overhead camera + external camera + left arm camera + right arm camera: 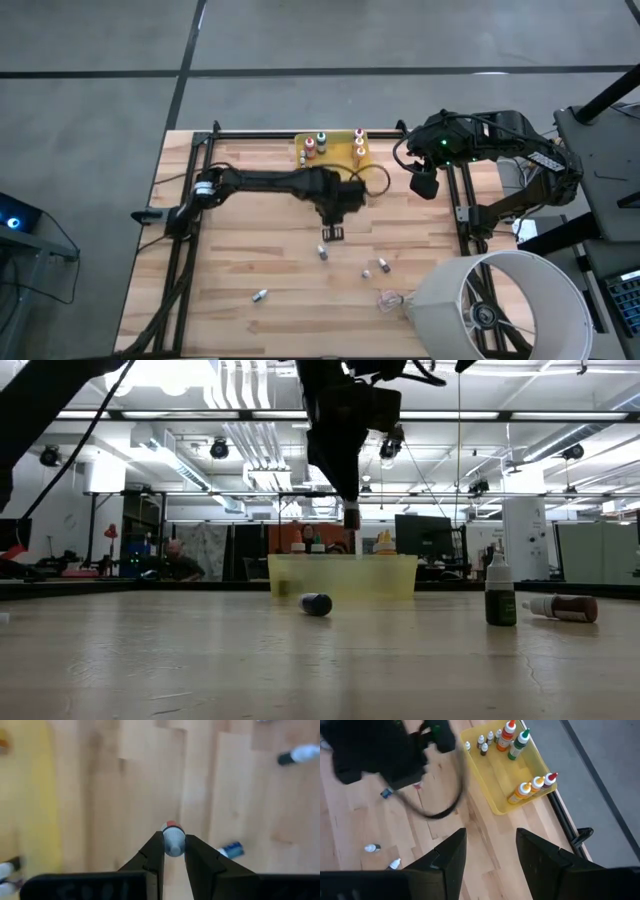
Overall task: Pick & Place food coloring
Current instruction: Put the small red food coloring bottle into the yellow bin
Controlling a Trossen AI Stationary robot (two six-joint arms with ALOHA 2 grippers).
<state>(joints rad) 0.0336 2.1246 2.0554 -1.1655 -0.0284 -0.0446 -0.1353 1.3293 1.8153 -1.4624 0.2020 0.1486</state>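
My left gripper [333,233] hangs over the middle of the table, shut on a tiny dark red food coloring bottle [173,840] with a white cap. Several more small bottles lie loose on the wood: one just below the gripper [323,252], two to its right [375,268] and one near the front [260,295]. The translucent yellow tray [350,160] at the far edge holds several upright bottles [512,740]. My right gripper [490,850] waits open, high near the table's right side. My left gripper pinches the bottle's white cap [173,846] between its two fingertips, just above the red body [171,825]. The fingers [348,500] point steeply down from above. The bottle sticks out past their free ends, lifted clear of the table.
A clear glass bulb is near the front right. A large white cylindrical shade [500,305] covers the near right corner. In the low view one dark bottle [500,595] stands upright and another [560,607] lies beside it. Black frame rails [462,205] run along the table's sides.
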